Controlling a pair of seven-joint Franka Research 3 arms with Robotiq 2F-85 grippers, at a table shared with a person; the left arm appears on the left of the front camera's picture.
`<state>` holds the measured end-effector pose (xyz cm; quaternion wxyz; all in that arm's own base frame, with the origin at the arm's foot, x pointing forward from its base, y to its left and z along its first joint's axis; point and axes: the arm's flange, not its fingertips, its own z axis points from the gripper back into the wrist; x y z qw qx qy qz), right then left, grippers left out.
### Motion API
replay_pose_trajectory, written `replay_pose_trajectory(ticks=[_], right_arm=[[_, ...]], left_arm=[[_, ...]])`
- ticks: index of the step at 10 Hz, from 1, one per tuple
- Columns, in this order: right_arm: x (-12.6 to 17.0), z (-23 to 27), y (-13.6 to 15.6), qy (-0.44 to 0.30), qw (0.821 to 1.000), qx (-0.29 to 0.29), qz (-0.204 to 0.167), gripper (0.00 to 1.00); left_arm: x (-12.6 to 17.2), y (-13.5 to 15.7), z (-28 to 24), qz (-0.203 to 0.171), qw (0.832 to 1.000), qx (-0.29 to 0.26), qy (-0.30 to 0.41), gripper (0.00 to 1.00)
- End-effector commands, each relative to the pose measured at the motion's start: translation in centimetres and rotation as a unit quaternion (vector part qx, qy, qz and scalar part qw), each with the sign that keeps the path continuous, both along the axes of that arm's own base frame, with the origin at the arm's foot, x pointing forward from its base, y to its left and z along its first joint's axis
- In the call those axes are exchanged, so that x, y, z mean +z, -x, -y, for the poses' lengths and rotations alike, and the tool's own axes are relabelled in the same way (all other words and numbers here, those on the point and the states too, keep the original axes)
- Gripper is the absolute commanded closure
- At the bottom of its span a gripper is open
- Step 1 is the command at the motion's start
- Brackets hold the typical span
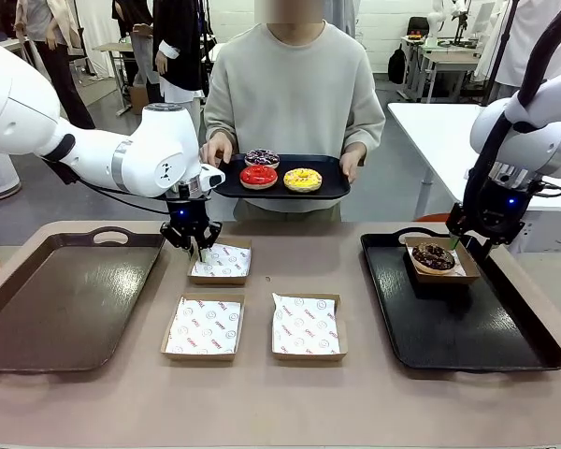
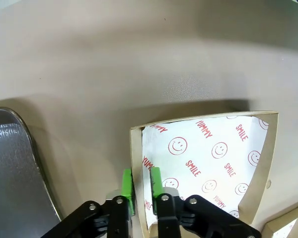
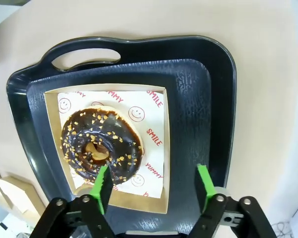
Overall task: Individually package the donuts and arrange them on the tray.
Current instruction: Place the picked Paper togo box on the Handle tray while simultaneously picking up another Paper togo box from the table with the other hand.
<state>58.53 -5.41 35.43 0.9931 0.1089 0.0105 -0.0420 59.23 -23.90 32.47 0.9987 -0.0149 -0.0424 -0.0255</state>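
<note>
At the 3 o'clock side of the table [image 1: 262, 402], we found the right tray [image 1: 467, 327] carrying one carton [image 1: 467, 273] in its 11 o'clock corner. The chocolate donut with pale sprinkles [image 1: 434, 255] lay inside that carton on printed paper. We observed the right gripper [image 1: 469, 245] above it, released, with its fingers spread wide. In the right wrist view, one green pad [image 3: 103, 181] overlapped the donut's [image 3: 100, 146] edge, and the other stood over bare tray [image 3: 188, 79]. Neither pad gripped anything.

We located the left gripper [image 1: 201, 251] at 11 o'clock of the table centre, lowered onto the rear carton [image 1: 221, 261]. In the left wrist view, its fingers [image 2: 141, 184] were closing on the carton's side wall [image 2: 135, 163], one pad outside and one inside against the paper liner. That carton held no donut. The left tray [image 1: 65, 299] lay at 9 o'clock of this gripper.

Two further lined cartons [image 1: 203, 326] [image 1: 305, 325] sat side by side at 6 o'clock of the rear carton.

At 12 o'clock, we saw a person's hands [image 1: 215, 150] holding a serving tray [image 1: 332, 182] above the table edge. It carried the red donut [image 1: 258, 175], the yellow donut [image 1: 302, 179] and the dark donut [image 1: 262, 157].
</note>
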Motion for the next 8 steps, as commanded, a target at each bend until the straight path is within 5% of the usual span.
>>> replay_pose_trajectory(ticks=[1,5,8], right_arm=[[0.5,0.3,0.2,-0.025,1.0,0.009,0.016,0.0],[3.4,0.2,3.4,-0.045,0.998,0.019,0.038,0.0],[9.2,3.9,10.3,-0.216,0.973,0.051,0.059,0.0]], left_arm=[[0.4,-0.1,0.4,-0.007,1.0,0.013,-0.003,1.0],[0.9,0.1,0.2,-0.006,1.0,0.019,-0.002,1.0],[5.3,0.9,-0.6,0.003,1.0,0.027,0.009,1.0]])
